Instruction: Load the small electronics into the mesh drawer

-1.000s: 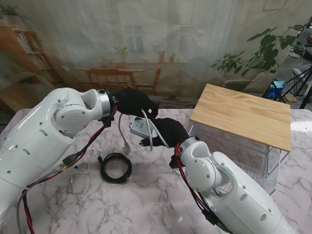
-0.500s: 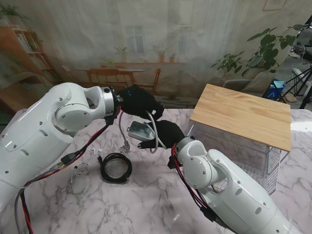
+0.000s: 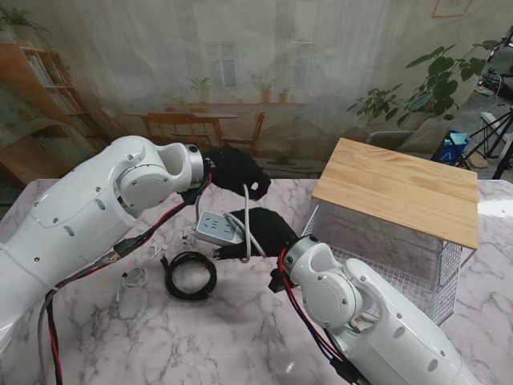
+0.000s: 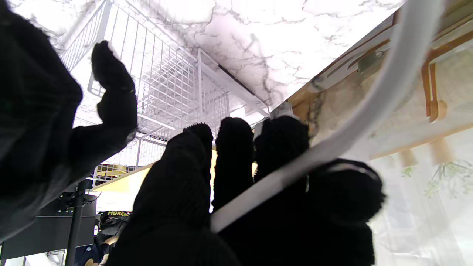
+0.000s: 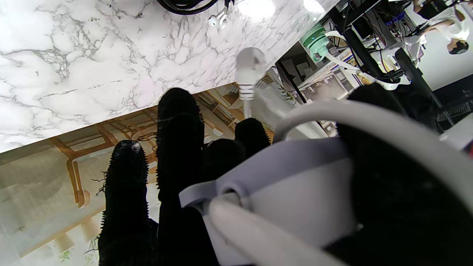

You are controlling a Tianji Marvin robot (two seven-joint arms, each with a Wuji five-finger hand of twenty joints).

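Observation:
My right hand (image 3: 263,233) is shut on a white power strip (image 3: 216,228), held well above the marble left of the mesh drawer (image 3: 401,269). The right wrist view shows the power strip (image 5: 295,199) lying in the palm, with its plug (image 5: 248,68) dangling. The strip's white cable (image 3: 246,210) loops up to my left hand (image 3: 238,172), which hovers farther from me. In the left wrist view the cable (image 4: 332,140) lies across spread fingers (image 4: 229,166), thumb well apart. The drawer's white mesh (image 4: 166,85) shows beyond the fingers.
A black coiled cable (image 3: 190,276) lies on the marble nearer to me, left of the right arm. Small white items (image 3: 132,281) sit beside it. A wooden top (image 3: 401,188) covers the mesh drawer unit at the right.
The power strip tilted, then came nearer to me and left, now level in my right hand. My left hand has dipped slightly, still at the strip's cable.

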